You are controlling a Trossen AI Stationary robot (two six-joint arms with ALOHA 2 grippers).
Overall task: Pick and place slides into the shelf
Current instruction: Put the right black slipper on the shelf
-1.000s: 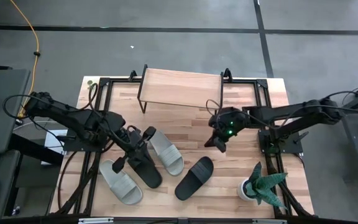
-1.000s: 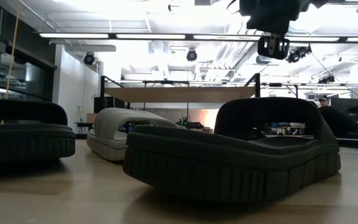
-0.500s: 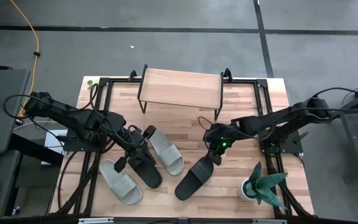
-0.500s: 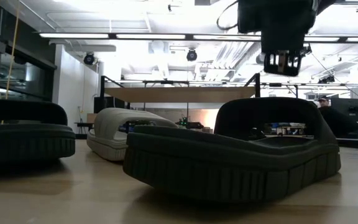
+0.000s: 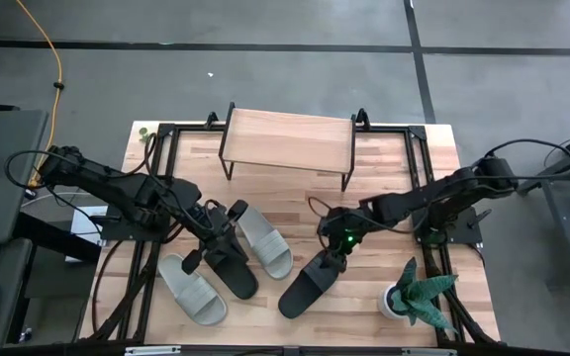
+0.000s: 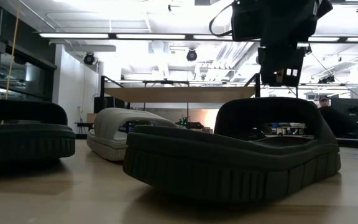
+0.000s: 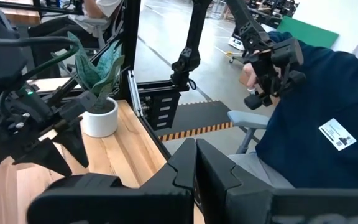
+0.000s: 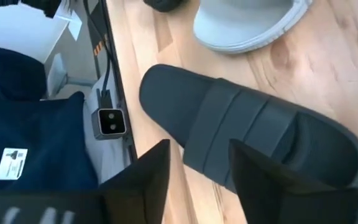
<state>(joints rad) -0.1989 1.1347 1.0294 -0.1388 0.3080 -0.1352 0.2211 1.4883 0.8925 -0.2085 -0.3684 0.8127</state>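
Two black slides and two pale grey-green ones lie soles down on the wooden table. My right gripper [image 5: 334, 259] [image 6: 281, 79] [image 8: 197, 180] is open, hanging just above the wide strap [image 6: 272, 115] of the black slide [image 5: 308, 284] [image 8: 253, 137] near the table's middle, and touches nothing. My left gripper [image 5: 224, 242] [image 7: 194, 180] is shut and empty, held high over the other black slide [image 5: 240, 277] [image 6: 23, 134]. The grey slides [image 5: 263, 240] [image 5: 193, 290] lie to either side of it. The shelf [image 5: 287, 140] [image 6: 179, 93] stands bare at the far edge.
A potted plant [image 5: 411, 297] [image 7: 98, 93] stands at the near right corner, close to the right-hand black slide. Black frame rails [image 5: 419, 168] run along the table's sides. A person in a dark blue top [image 7: 316, 124] sits beyond the table's near edge.
My right gripper has come down and moved toward the table's near edge and a little to the left, from the bare wood in front of the shelf to just above the right-hand black slide's strap. Its fingers have opened. The slides have not moved.
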